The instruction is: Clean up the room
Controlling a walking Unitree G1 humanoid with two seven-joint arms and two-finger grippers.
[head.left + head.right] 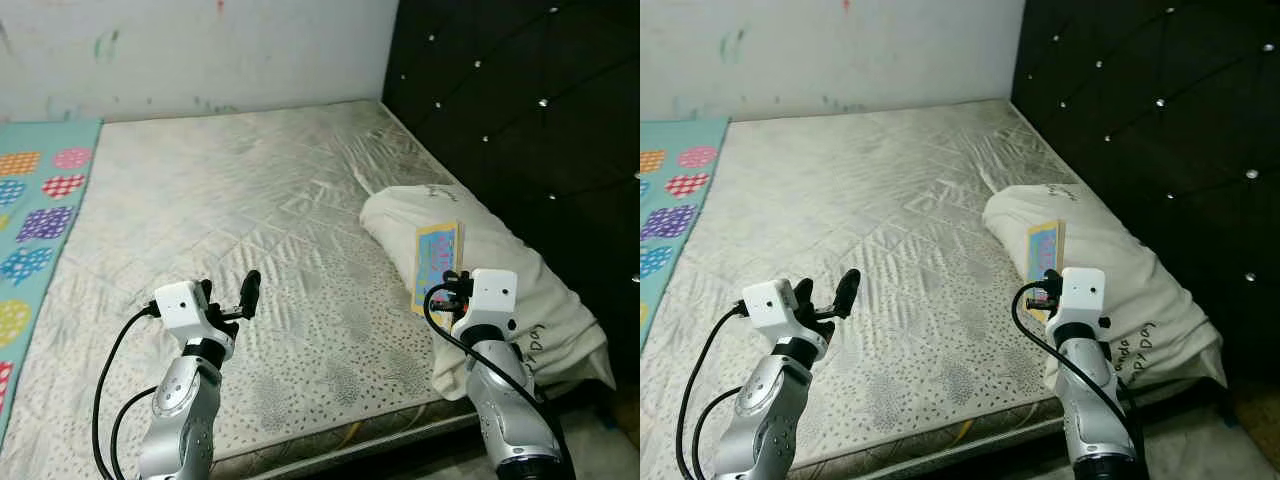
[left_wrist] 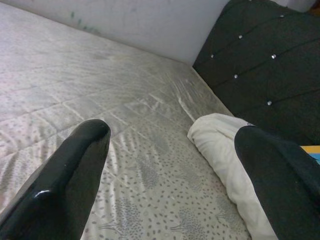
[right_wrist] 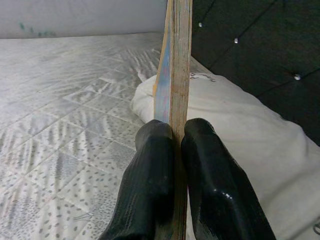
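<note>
Board [image 3: 175, 60] pinched edge-on, upright, in right claw [image 3: 179, 131] over pillow [image 1: 500, 270] by headboard [image 1: 520, 110]. Grip sits low on thin edge, so board may pivot or slip onto bed [image 1: 230, 210]. Left claw [image 2: 175, 150] wide open, empty, above bed.

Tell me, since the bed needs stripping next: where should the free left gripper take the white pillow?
Probably the pillow's rounded near end toward the mattress middle, approached from the left gripper's side. It bulges free there; the headboard crowds the other side.
</note>
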